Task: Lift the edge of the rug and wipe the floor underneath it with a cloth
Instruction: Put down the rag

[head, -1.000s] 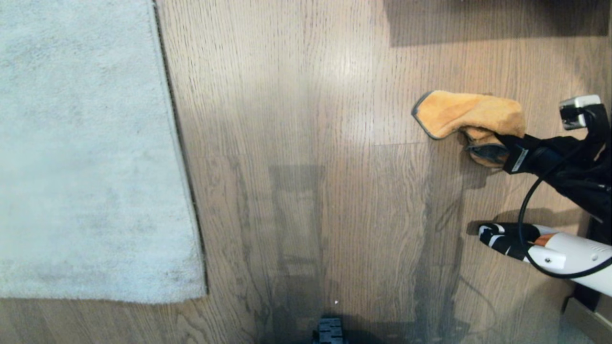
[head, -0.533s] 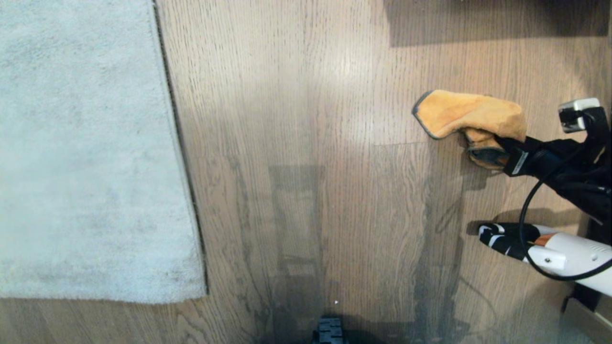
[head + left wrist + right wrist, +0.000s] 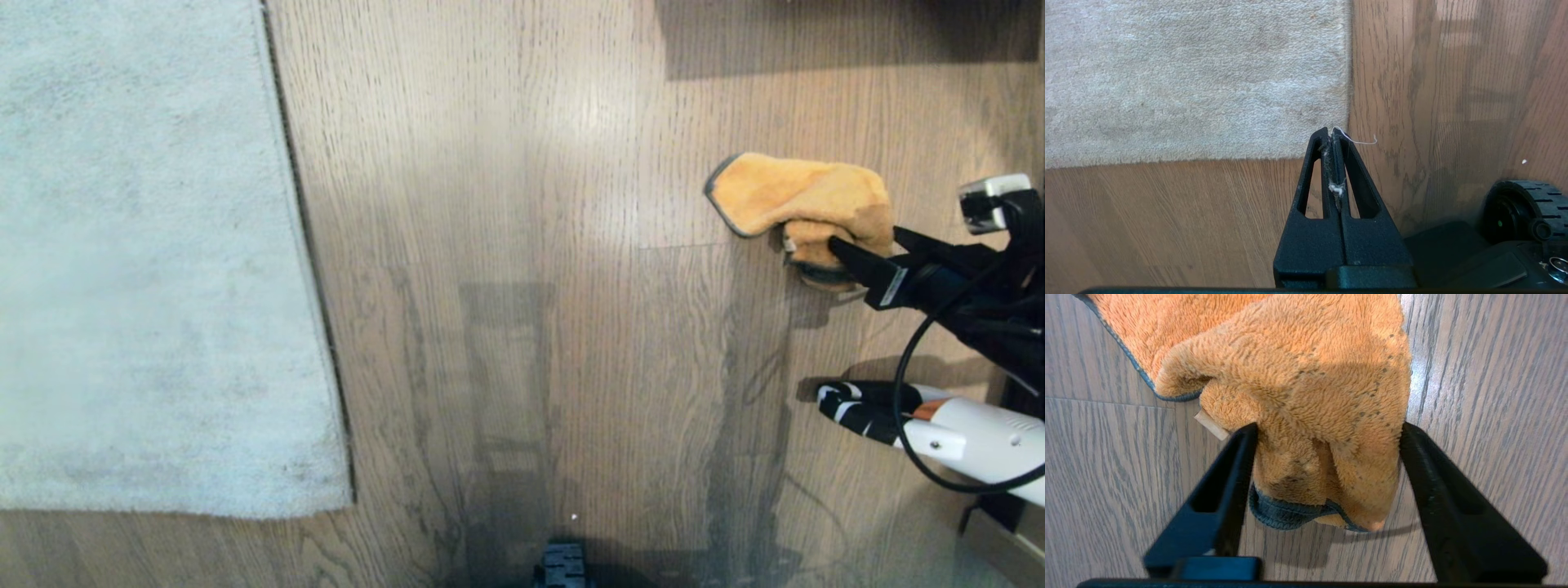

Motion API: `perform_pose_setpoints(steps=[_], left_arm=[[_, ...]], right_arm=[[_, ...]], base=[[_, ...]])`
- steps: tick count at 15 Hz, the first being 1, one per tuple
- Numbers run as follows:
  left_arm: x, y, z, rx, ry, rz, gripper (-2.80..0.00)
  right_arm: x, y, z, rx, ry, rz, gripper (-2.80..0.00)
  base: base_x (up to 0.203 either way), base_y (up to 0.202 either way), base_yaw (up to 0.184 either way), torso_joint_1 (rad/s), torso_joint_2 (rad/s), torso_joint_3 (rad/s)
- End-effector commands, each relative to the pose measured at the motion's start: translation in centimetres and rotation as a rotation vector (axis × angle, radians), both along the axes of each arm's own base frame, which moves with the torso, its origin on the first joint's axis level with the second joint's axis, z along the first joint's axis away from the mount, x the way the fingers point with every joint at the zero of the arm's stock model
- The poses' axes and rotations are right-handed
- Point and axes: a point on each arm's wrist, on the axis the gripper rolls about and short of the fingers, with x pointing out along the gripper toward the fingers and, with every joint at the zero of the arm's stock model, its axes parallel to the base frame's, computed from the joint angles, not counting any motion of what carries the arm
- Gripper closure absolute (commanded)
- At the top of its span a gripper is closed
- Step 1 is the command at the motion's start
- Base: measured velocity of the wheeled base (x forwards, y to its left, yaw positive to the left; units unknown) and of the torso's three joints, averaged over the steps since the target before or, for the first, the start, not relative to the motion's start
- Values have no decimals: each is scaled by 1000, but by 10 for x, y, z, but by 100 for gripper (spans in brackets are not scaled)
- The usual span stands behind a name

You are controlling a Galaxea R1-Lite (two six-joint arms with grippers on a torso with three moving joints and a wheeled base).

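The orange-tan cloth (image 3: 796,196) lies bunched on the wood-grain floor (image 3: 522,245) at the right. My right gripper (image 3: 864,238) is at its near end, open, with the fingers spread either side of the bunched cloth (image 3: 1298,375) resting on the floor (image 3: 1106,477). The pale grey rug lies flat at the left, its straight rug edge (image 3: 306,245) running down to a corner (image 3: 347,498). In the left wrist view my left gripper (image 3: 1331,132) hangs shut above the floor near that rug corner (image 3: 1345,122), with only lint threads between its fingers.
A white part with a black patterned tip (image 3: 939,425) and a black cable (image 3: 898,384) sit at the right edge below the right arm. A dark shadow band (image 3: 849,41) crosses the top right. A black wheel (image 3: 1523,208) shows in the left wrist view.
My right gripper's fingers have spread apart and let go of the cloth, which stays bunched on the floor. The rug and left gripper have not moved.
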Motion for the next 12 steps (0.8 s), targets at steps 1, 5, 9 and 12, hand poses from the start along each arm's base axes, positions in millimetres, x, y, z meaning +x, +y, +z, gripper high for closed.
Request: perform_pose_setpoints(steps=[1,5,9,12], left_arm=[[0,0,0,0,0,1,0],[0,0,0,0,0,1,0],[0,0,0,0,0,1,0],[0,0,0,0,0,1,0]], right_arm=[[-5,1,6,-2,-24,2,-280],[-17,2,12,-3,-42,4,-280],[-41,3,13,-1,-37,6,-280],[-65,5,11,1,0,6,-280]], base=[[0,0,0,0,0,0],[0,0,0,0,0,0],[0,0,0,0,0,0],[0,0,0,0,0,0]])
